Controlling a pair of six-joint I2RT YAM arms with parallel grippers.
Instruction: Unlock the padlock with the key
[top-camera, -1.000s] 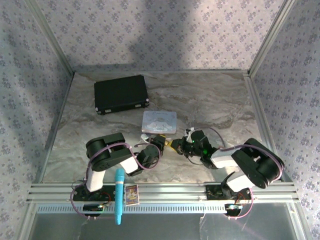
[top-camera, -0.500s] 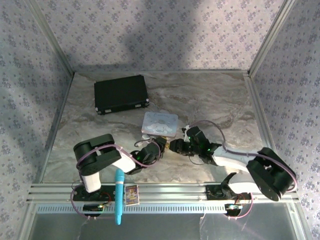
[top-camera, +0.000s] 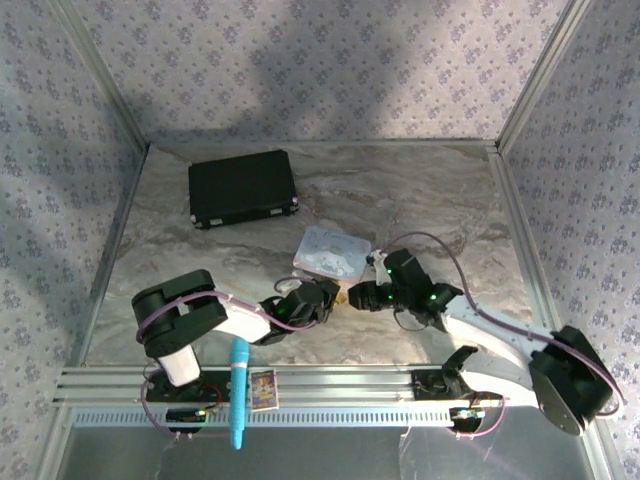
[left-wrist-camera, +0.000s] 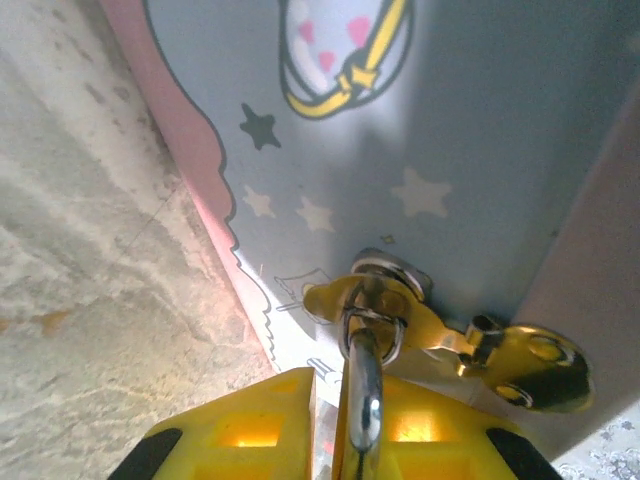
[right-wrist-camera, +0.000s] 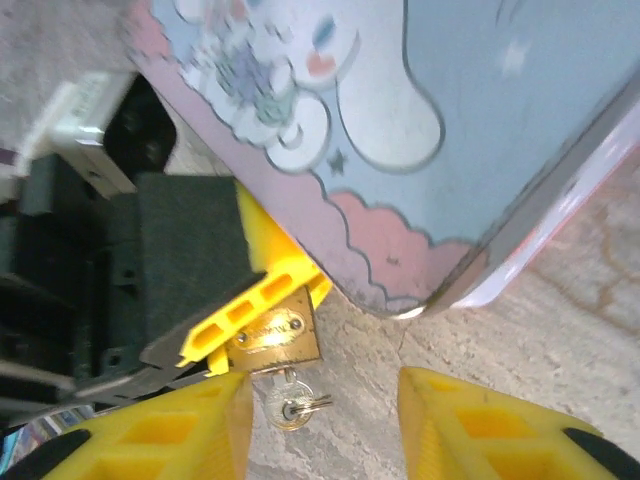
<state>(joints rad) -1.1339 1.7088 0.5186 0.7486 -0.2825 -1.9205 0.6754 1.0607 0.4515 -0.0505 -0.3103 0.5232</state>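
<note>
- Whereas the right fingers (right-wrist-camera: 470, 425) were pressed together a second ago, they are now spread, one on each side of the key (right-wrist-camera: 290, 405), and no contact with it can be made out from the right wrist.
- The key is left standing in the keyhole at the bottom of the padlock (right-wrist-camera: 272, 335), with its small ring beside it; it is no longer gripped by anything.
- The padlock is pinched by the left fingers (right-wrist-camera: 255, 295), whose hold has not altered over the same second. From the left wrist its shackle (left-wrist-camera: 365, 390) is seen rising between them and threaded through the hasp (left-wrist-camera: 392, 290) of the pastel tin (left-wrist-camera: 480, 130).
- Seen from above, the tin has been dragged a little to the right and turned, and both arms are stretched further out over the desk (top-camera: 430, 200) than before.
- The padlock is thus found at the near corner of the tin, between the two arms; whether it rests on the desk or is held just clear of it cannot be told.
- Release of the key is judged to mean either that a turn has been finished or that a fresh grip is being prepared.
- Since the shackle is still threaded through the hasp, the lock cannot yet be counted as opened, and whether the key has been turned cannot be read.
</note>
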